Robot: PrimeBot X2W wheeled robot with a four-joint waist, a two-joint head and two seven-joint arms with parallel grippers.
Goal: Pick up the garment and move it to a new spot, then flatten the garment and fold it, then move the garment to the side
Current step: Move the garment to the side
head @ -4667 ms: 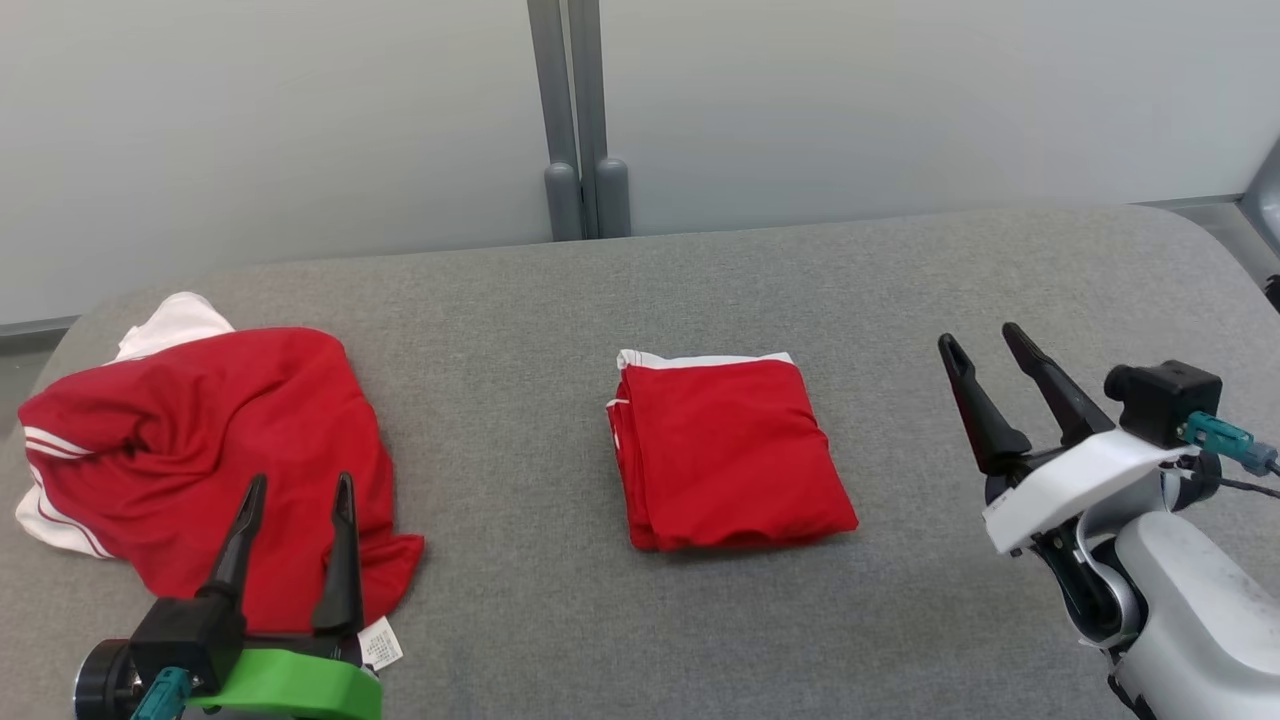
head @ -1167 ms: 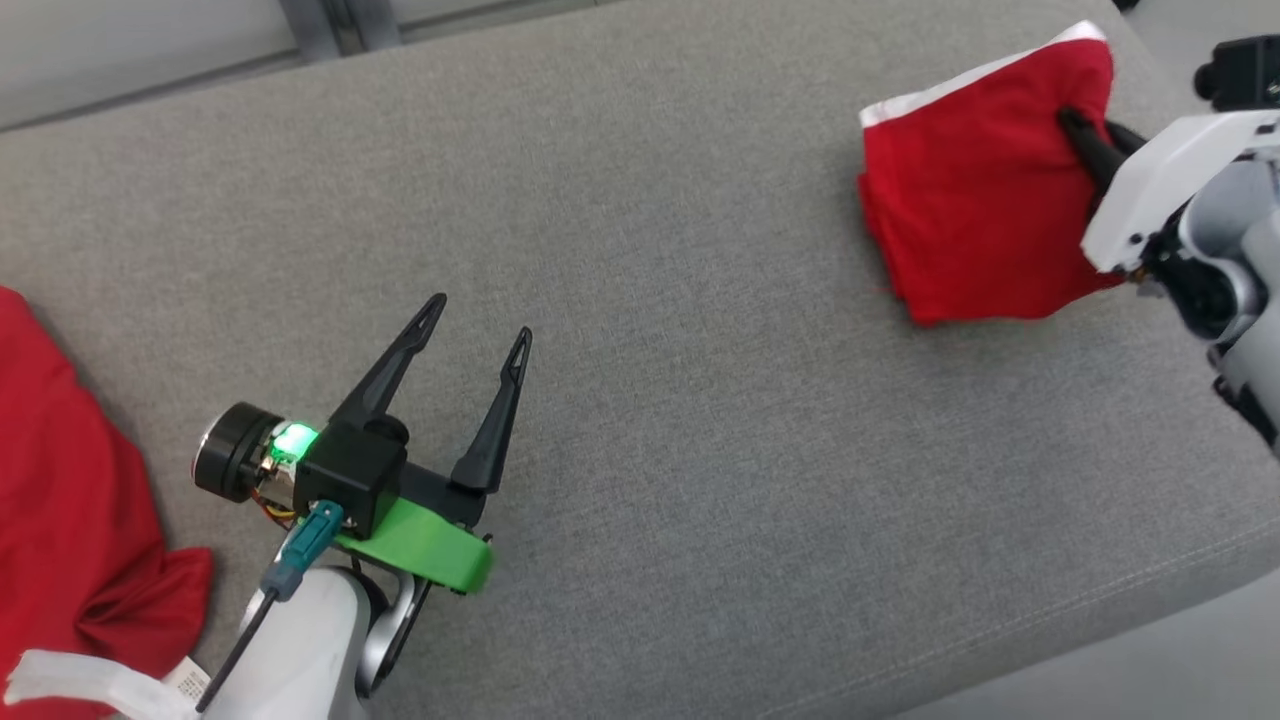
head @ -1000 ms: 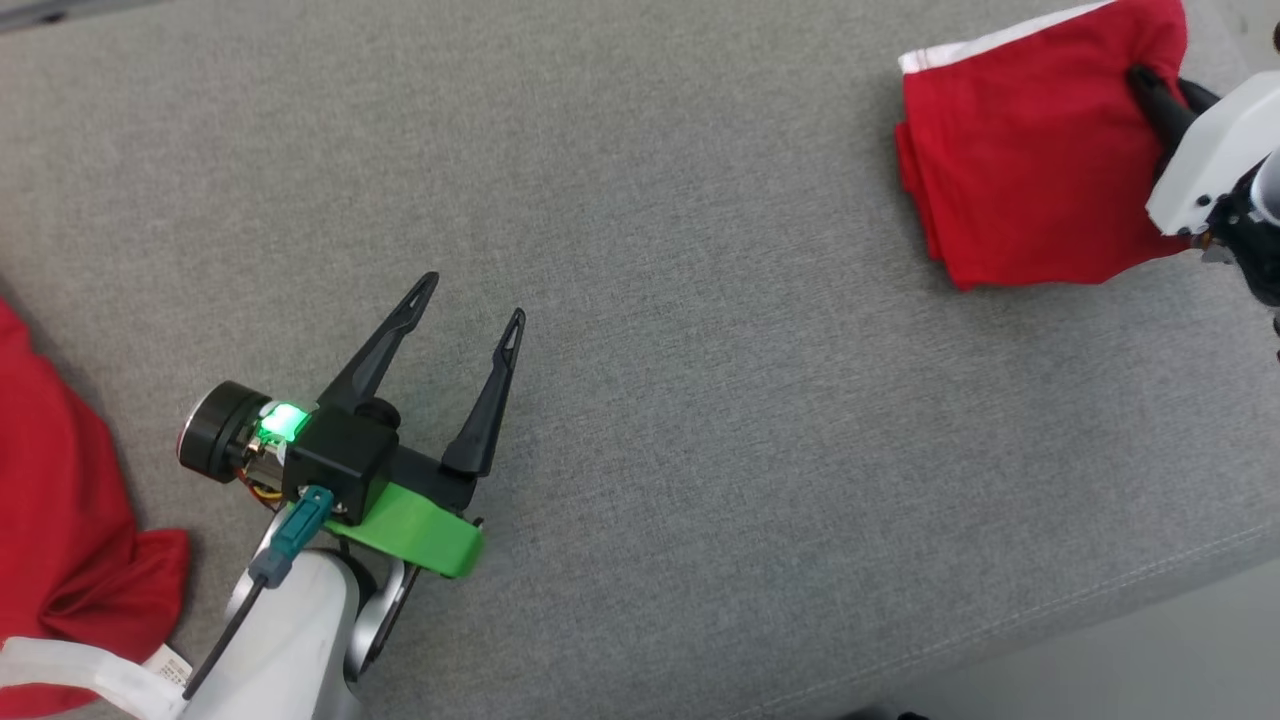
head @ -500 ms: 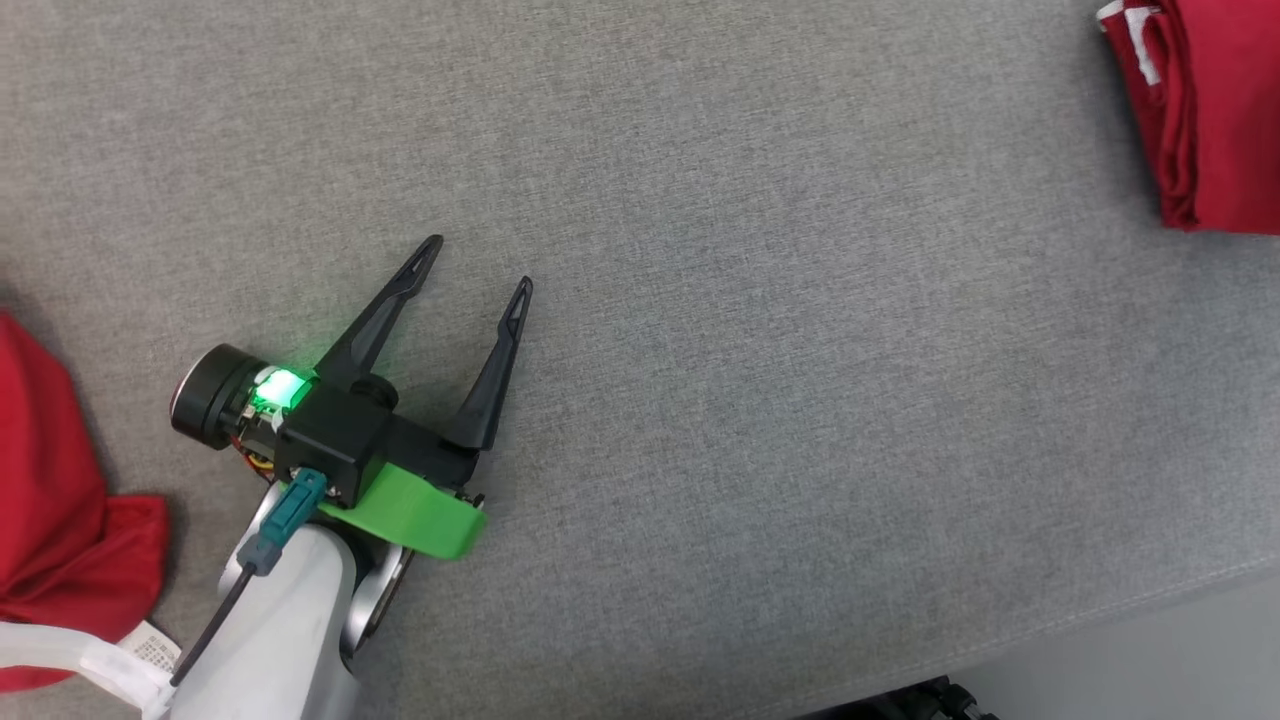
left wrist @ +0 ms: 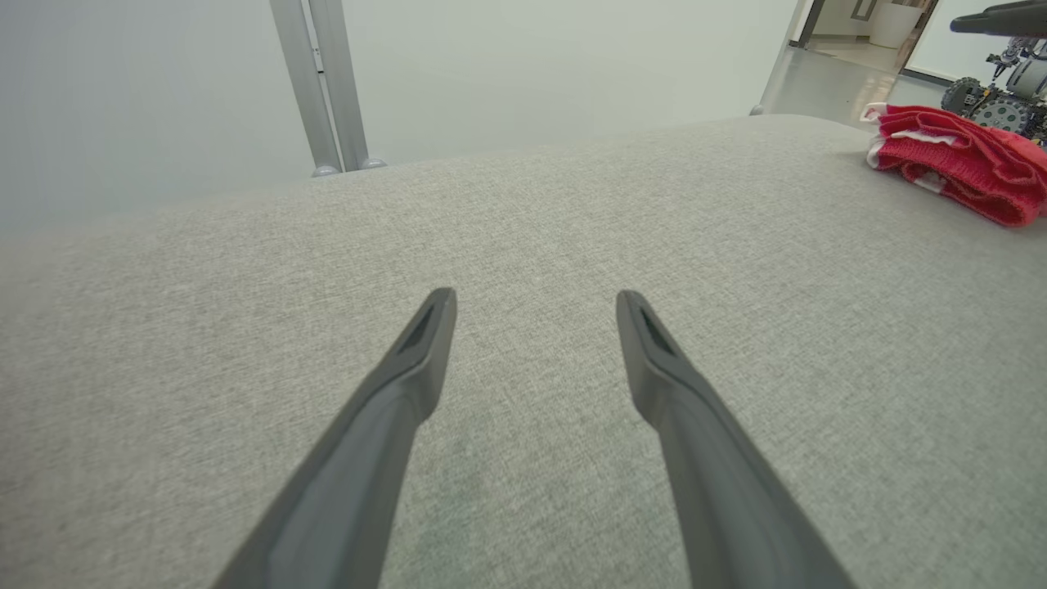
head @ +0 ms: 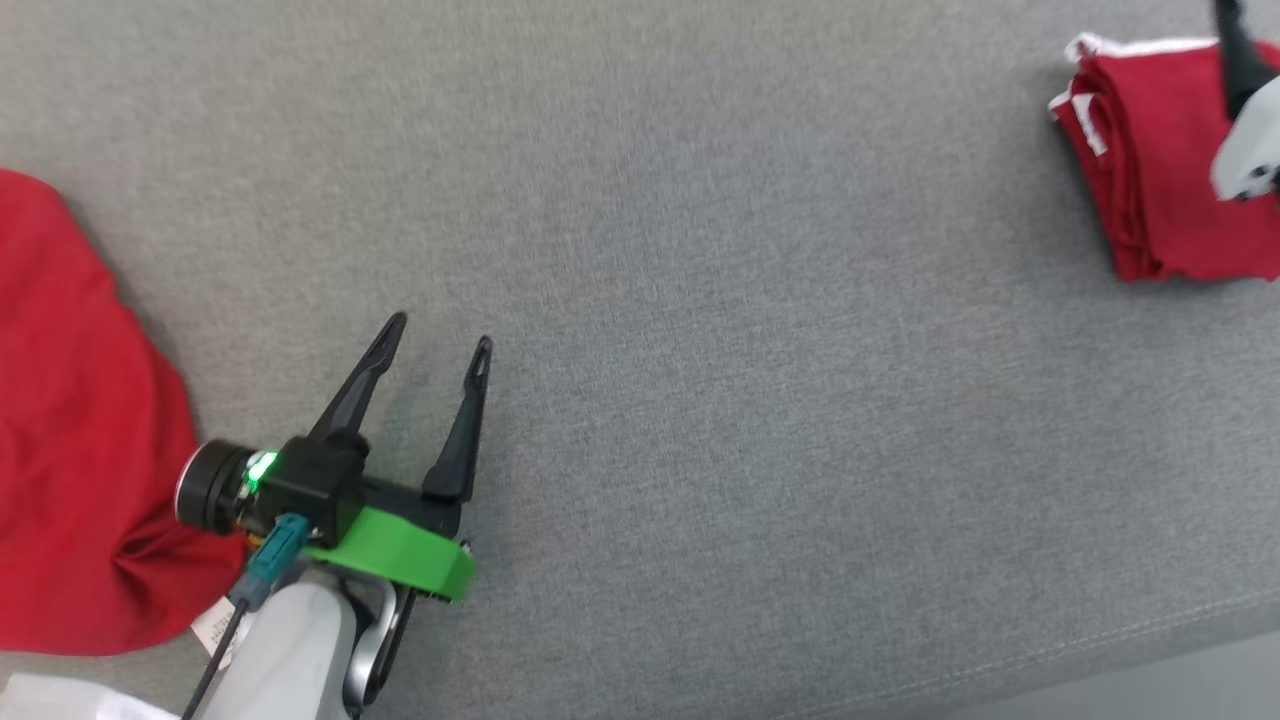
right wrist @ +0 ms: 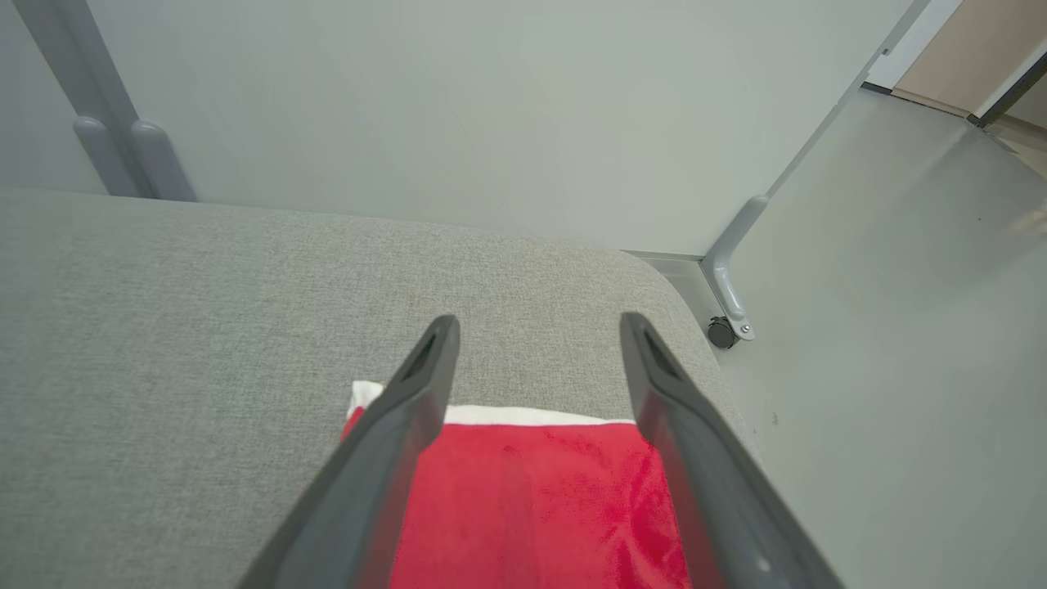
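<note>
The garment (head: 1150, 180) is red with white trim and lies folded on the grey table (head: 720, 300) at the far right. One dark finger (head: 1237, 55) of my right arm hangs over it. In the right wrist view my right gripper (right wrist: 536, 323) is open just above the garment (right wrist: 532, 507), with nothing between its fingers. The garment's white edge lies close to the table's rounded far corner. My left gripper (head: 440, 333) is open and empty over bare cloth at the lower left. From the left wrist view, my left gripper (left wrist: 536, 298) points across the table, and the garment (left wrist: 957, 159) lies far right.
A second red garment (head: 80, 420) lies crumpled at the left edge, right behind my left wrist, its white label near my forearm. The table's front edge (head: 1100, 640) runs along the lower right. Beyond the right corner is floor and a partition foot with a caster (right wrist: 724, 331).
My right gripper has opened and let go of the folded garment, which now lies on the table's right end. The head camera has shifted. The left gripper stays open.
</note>
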